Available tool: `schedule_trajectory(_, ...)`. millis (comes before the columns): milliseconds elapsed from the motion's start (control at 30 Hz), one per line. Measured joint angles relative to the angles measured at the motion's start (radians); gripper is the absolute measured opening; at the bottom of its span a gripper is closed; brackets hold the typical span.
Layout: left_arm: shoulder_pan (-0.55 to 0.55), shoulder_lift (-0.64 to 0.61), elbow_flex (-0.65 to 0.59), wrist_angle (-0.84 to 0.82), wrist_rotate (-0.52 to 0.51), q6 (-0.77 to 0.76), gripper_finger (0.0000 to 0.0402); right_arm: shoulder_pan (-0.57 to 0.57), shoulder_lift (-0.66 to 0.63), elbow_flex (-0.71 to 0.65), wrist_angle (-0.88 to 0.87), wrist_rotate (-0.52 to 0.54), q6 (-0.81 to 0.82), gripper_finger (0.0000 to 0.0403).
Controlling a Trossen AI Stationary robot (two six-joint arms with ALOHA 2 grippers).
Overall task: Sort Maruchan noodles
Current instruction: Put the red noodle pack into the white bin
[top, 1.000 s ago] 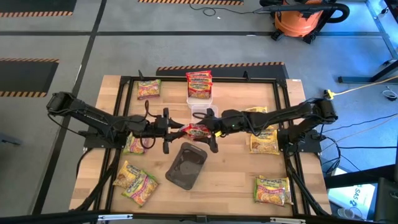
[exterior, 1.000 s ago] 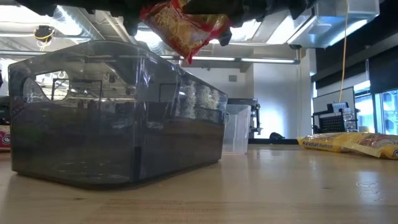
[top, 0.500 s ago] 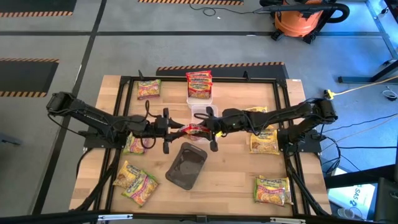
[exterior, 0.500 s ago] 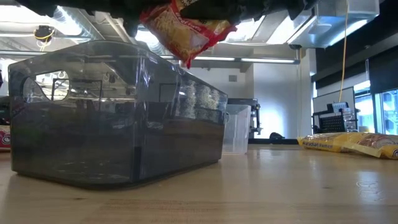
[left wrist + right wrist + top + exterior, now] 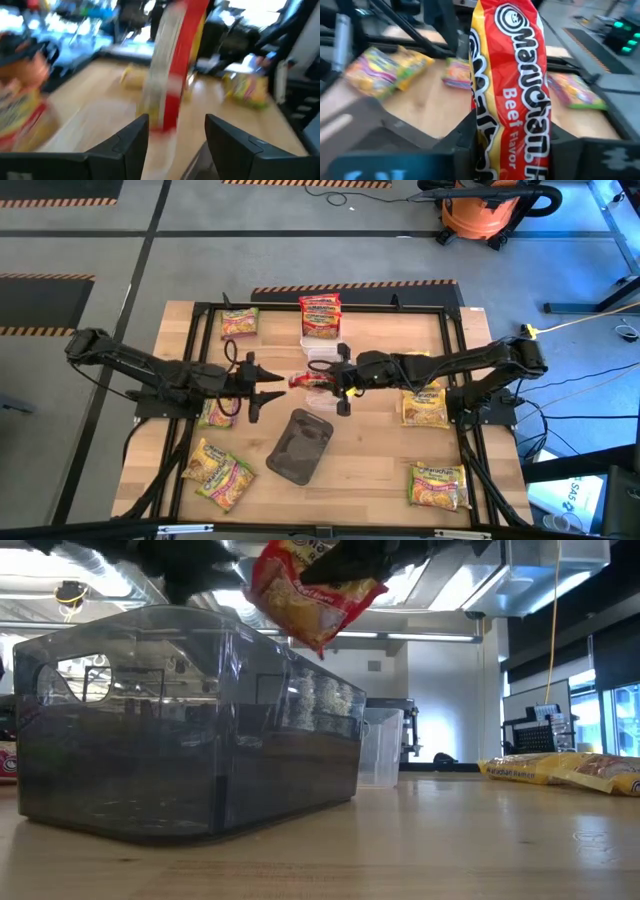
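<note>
While your right gripper point(image 5: 338, 379) alone pinches the red beef packet point(image 5: 312, 379) by one end above bench centre, the left gripper point(image 5: 268, 383), jaws wide, sits at its nine o'clock, so it could slip and drop outside the dark tray point(image 5: 298, 446) at six o'clock.

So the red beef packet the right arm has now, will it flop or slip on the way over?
Probably not floppy: the red packet sticks out sideways from the right pincer. It looks light, carried by one edge. The glossy wrapper could slip, though, and the left pincer is open, no longer backing it up.
</note>
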Motion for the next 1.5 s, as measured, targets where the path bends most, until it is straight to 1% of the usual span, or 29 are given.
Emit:
schedule_trajectory(100, -0.013, -0.029, 0.000, -0.139, -0.050, -0.069, 0.0187, -0.011, -0.008, 0.062, -0.113, 0.081, -0.054, 0.0083)
schedule_trajectory(167, -0.023, -0.028, 0.000, -0.198, -0.061, -0.105, 0.0187, -0.034, -0.008, 0.113, -0.199, 0.122, -0.102, 0.0085)
schedule_trajectory(233, -0.032, -0.012, 0.000, -0.217, -0.062, -0.131, 0.0188, -0.076, -0.008, 0.154, -0.257, 0.147, -0.142, 0.0086)
schedule_trajectory(333, -0.048, 0.029, 0.000, -0.218, -0.062, -0.145, 0.0188, -0.161, 0.005, 0.205, -0.309, 0.145, -0.205, 0.0085)
schedule_trajectory(400, -0.056, 0.055, 0.000, -0.199, -0.063, -0.150, 0.0188, -0.229, 0.014, 0.227, -0.334, 0.092, -0.234, 0.0085)
schedule_trajectory(500, -0.057, 0.090, -0.001, -0.203, -0.063, -0.153, 0.0188, -0.330, 0.052, 0.270, -0.340, -0.026, -0.254, 0.0085)
schedule_trajectory(633, -0.057, 0.130, -0.001, -0.193, -0.073, -0.180, 0.0188, -0.440, 0.147, 0.337, -0.352, -0.170, -0.255, 0.0085)
schedule_trajectory(767, -0.057, 0.149, -0.001, -0.191, -0.071, -0.207, 0.0188, -0.524, 0.247, 0.383, -0.374, -0.305, -0.255, 0.0085)
schedule_trajectory(867, -0.058, 0.154, -0.001, -0.194, -0.070, -0.219, 0.0188, -0.566, 0.309, 0.392, -0.401, -0.373, -0.256, 0.0085)
schedule_trajectory(1067, -0.058, 0.154, -0.001, -0.186, -0.088, -0.208, 0.0188, -0.603, 0.399, 0.389, -0.416, -0.454, -0.257, 0.0085)
schedule_trajectory(1300, -0.058, 0.154, -0.001, -0.180, -0.099, -0.203, 0.0188, -0.599, 0.468, 0.388, -0.397, -0.446, -0.278, 0.0085)
schedule_trajectory(1433, -0.058, 0.153, -0.001, -0.180, -0.111, -0.203, 0.0188, -0.600, 0.482, 0.388, -0.400, -0.421, -0.283, 0.0086)
schedule_trajectory(1500, -0.058, 0.153, -0.001, -0.180, -0.114, -0.203, 0.0188, -0.600, 0.488, 0.389, -0.394, -0.410, -0.285, 0.0094)
